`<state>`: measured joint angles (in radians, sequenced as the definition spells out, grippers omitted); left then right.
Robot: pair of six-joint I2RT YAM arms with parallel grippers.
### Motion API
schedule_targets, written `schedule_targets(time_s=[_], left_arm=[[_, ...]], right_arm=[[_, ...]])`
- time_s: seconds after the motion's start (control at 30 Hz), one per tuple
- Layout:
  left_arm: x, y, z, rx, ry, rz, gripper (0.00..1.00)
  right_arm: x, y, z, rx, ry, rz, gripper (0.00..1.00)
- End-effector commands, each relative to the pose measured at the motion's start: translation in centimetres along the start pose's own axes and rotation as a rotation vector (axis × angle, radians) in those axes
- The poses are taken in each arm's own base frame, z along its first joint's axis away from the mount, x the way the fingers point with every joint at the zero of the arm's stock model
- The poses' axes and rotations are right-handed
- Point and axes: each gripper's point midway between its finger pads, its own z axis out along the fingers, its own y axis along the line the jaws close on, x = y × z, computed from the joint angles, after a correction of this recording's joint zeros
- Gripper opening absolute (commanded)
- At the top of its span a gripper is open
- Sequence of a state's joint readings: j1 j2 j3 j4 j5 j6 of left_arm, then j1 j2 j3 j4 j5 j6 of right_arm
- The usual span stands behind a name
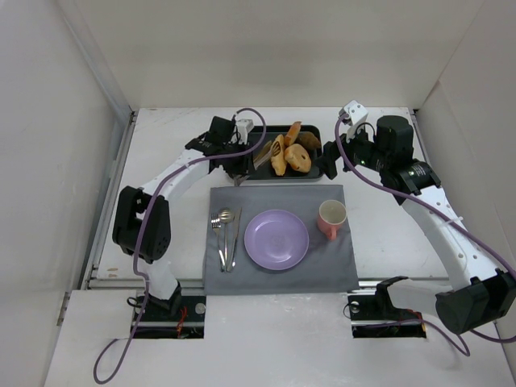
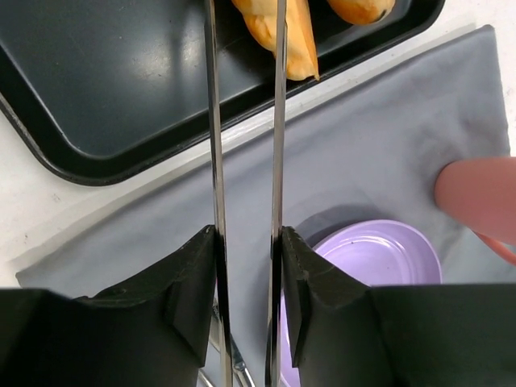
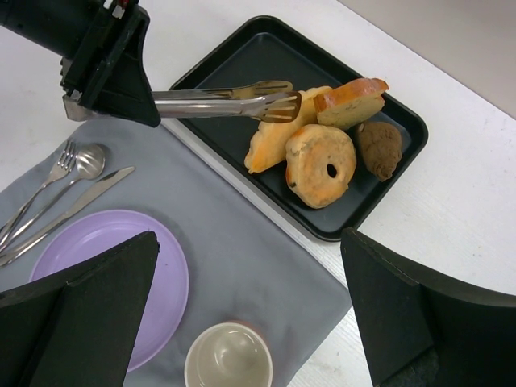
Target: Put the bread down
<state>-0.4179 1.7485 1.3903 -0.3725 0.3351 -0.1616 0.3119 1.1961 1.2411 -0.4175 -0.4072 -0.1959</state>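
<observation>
The bread (image 3: 270,145), a long golden-yellow piece, lies in the black tray (image 3: 242,56), next to a ring-shaped bagel (image 3: 321,165). It also shows in the top view (image 1: 279,159) and the left wrist view (image 2: 292,40). My left gripper (image 2: 247,242) is shut on metal tongs (image 3: 226,101). The tong arms stand apart, with their tips at the bread's far end. The purple plate (image 1: 276,239) sits bare on the grey mat. My right gripper (image 3: 250,235) is open and empty, held high beside the tray's right end.
The tray also holds a darker brown chunk (image 3: 379,147) and a slanted toast-like piece (image 3: 352,101). A pink cup (image 1: 331,218) stands right of the plate. A fork, spoon and knife (image 1: 226,234) lie left of it. White walls enclose the table.
</observation>
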Motion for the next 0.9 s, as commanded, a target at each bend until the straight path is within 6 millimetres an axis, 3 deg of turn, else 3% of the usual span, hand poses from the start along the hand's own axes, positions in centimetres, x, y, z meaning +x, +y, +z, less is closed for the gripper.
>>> schedule_targets(time_s=[0.0, 0.1, 0.13, 0.17, 0.4, 0.6, 0.63, 0.67, 0.77, 0.83, 0.87], left_arm=[[-2.1, -0.6, -1.0, -0.012, -0.056, 0.036, 0.22], [-2.2, -0.8, -2.2, -0.020, -0.079, 0.041, 0.18], [-3.1, -1.1, -3.3, -0.022, -0.122, 0.052, 0.17], [-2.7, -0.6, -3.1, -0.042, -0.113, 0.047, 0.17], [-4.4, -1.8, -8.5, -0.066, -0.238, 0.062, 0.11], [-3.6, -2.5, -11.4, -0.073, -0.257, 0.070, 0.10], [-3.9, -3.3, -12.6, -0.058, -0.289, 0.084, 0.10], [-2.7, -3.1, -12.8, -0.065, -0.262, 0.078, 0.09], [-0.7, -5.4, -14.6, -0.026, -0.262, 0.112, 0.09], [2.0, -5.6, -14.9, -0.028, -0.220, 0.097, 0.09], [3.0, -6.8, -16.0, 0.003, -0.230, 0.112, 0.09]], right_arm=[[-1.9, -0.2, -0.5, 0.013, -0.063, -0.040, 1.00], [-2.2, -0.1, -0.8, 0.014, -0.072, -0.044, 1.00], [-2.2, -0.1, -0.8, 0.014, -0.072, -0.044, 1.00], [-2.2, -0.1, -0.8, 0.014, -0.072, -0.044, 1.00], [-2.2, -0.1, -0.8, 0.014, -0.072, -0.044, 1.00], [-2.2, -0.1, -0.8, 0.014, -0.072, -0.044, 1.00], [-2.2, -0.1, -0.8, 0.014, -0.072, -0.044, 1.00], [-2.2, -0.1, -0.8, 0.014, -0.072, -0.044, 1.00], [-2.2, -0.1, -0.8, 0.014, -0.072, -0.044, 1.00], [-2.2, -0.1, -0.8, 0.014, -0.072, -0.044, 1.00], [-2.2, -0.1, -0.8, 0.014, -0.072, -0.044, 1.00]])
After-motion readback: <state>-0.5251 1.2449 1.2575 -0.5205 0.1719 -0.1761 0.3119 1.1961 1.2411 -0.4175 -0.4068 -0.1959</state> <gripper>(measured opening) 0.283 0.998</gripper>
